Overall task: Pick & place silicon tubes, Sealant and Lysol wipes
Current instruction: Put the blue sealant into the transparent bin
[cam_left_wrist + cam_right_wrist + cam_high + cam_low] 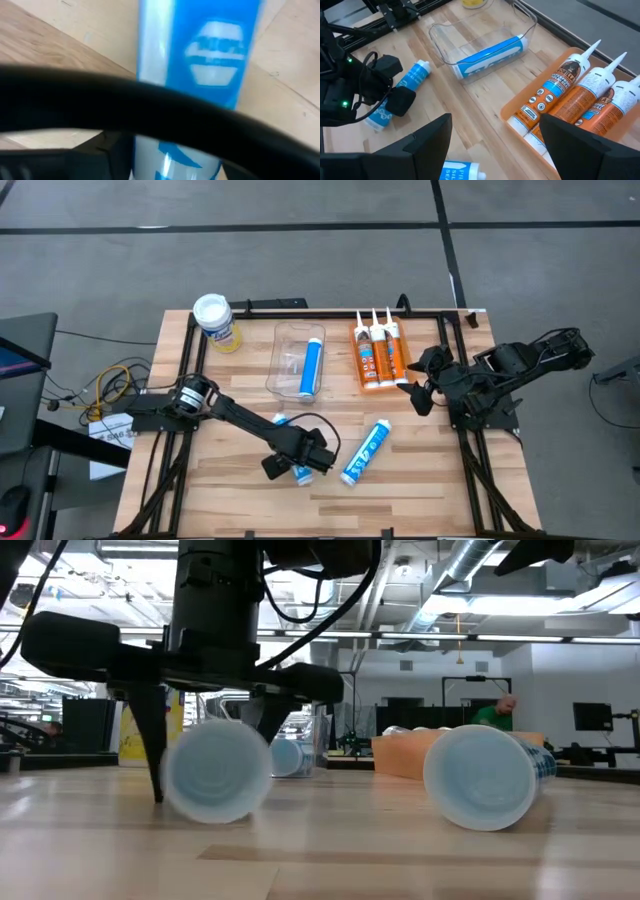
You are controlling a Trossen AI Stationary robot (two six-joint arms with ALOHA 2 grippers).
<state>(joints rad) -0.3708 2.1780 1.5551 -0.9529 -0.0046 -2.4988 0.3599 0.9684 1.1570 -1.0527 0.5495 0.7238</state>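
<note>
Clear bin [296, 360] sitting mid-table, blue tube [311, 368] lying inside; Lysol wipes [215, 322] standing far left; left gripper [297, 463] straddling near blue tube [300, 473], fingers spread; right gripper [418, 385] hanging released by sealant tubes [380, 352]

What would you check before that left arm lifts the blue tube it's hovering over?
1. Left gripper over the blue and white tube lying on the wooden table: ok.
2. Fingers on both sides of that tube: ok.
3. Fingers closed firmly on it: cannot tell.
4. Clear plastic bin has room beside the one blue tube inside: ok.
5. Second loose blue tube lies apart from the gripper: ok.
6. Right gripper out of the way near the orange tray: ok.
</note>
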